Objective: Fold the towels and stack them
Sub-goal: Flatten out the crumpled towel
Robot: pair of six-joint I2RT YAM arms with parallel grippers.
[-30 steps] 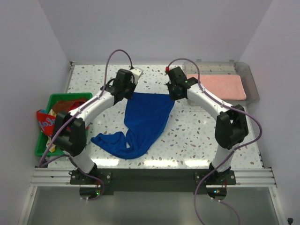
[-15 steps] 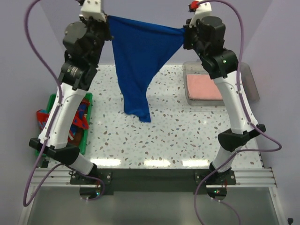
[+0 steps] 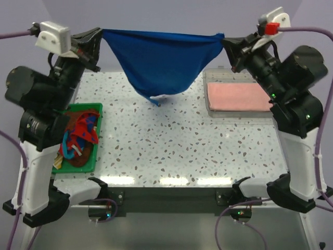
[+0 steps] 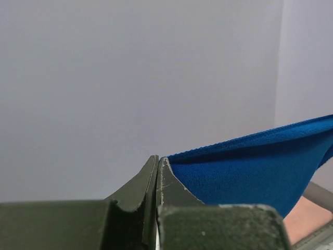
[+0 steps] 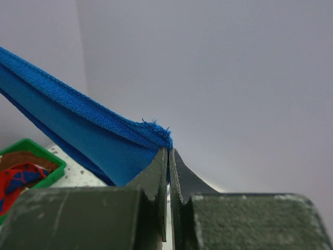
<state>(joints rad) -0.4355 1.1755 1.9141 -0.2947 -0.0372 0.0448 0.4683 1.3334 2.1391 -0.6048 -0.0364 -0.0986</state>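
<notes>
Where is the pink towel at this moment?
In the top view, the pink towel lies flat in the clear tray on the right side of the table, opposite the green basket.

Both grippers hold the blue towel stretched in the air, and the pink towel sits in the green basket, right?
No: the top view shows the pink towel in the clear tray, not the green basket. The left gripper and right gripper do hold the blue towel stretched in the air.

The royal blue towel (image 3: 161, 62) spans from left jaws to right jaws, 1 corner pinched in each, its middle sagging. The salmon pink towel (image 3: 237, 96) lies folded flat below the right jaws. The red-patterned towel (image 3: 80, 130) and brown towel (image 3: 78, 156) lie crumpled below the left jaws.
</notes>
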